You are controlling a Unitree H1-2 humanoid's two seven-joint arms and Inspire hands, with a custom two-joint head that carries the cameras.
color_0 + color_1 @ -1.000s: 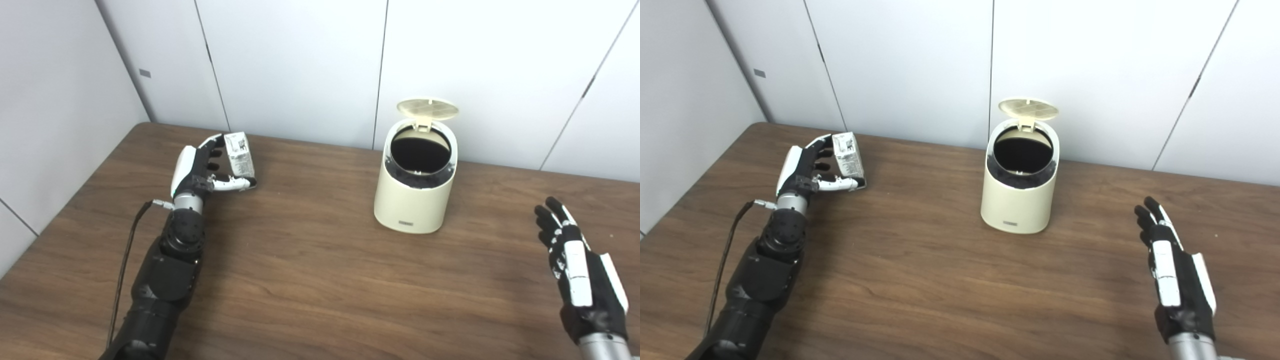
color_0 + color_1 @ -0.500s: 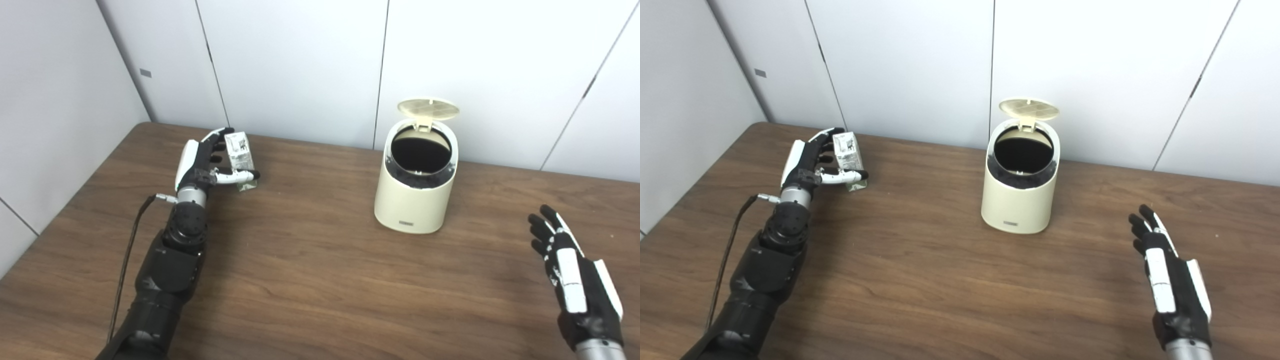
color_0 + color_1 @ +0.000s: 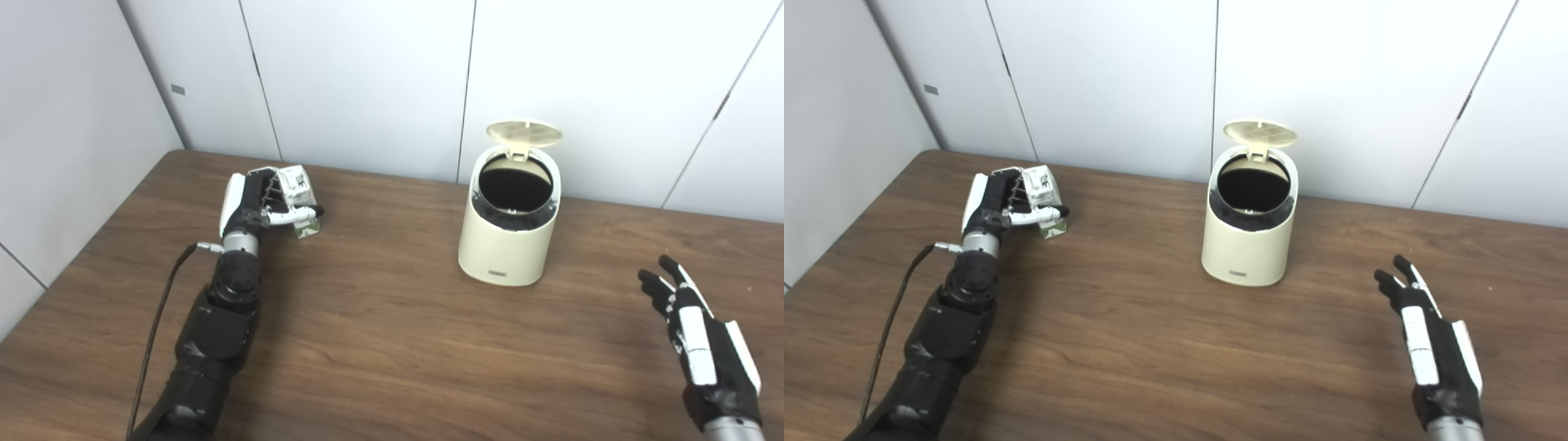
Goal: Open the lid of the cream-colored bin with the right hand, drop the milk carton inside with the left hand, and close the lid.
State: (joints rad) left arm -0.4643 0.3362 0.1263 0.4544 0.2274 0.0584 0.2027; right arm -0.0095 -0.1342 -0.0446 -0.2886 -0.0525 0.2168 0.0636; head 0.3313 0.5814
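The cream-colored bin stood upright toward the back of the wooden table, its lid already tipped up on the rear hinge and its dark interior exposed. The first step of the task therefore appeared complete.

Over the last second the change was at the left hand. A second earlier its fingers were spread along the side of the milk carton, with the thumb reaching across the front. Half a second later the fingers had begun to close in. At this moment they were curled around the far side of the carton and the thumb was pressed across its face, so the hand was clasped around the carton. The carton sat at the far left of the table, well apart from the bin, and its lower corner seemed still at or very near the tabletop; whether it had cleared the surface could not be told.

The right hand remained toward the near right edge of the table. It held nothing, with its fingers extended and apart.

In my judgement the grasp had just been secured, and the lift and carry to the bin opening remained, followed by closing the lid.
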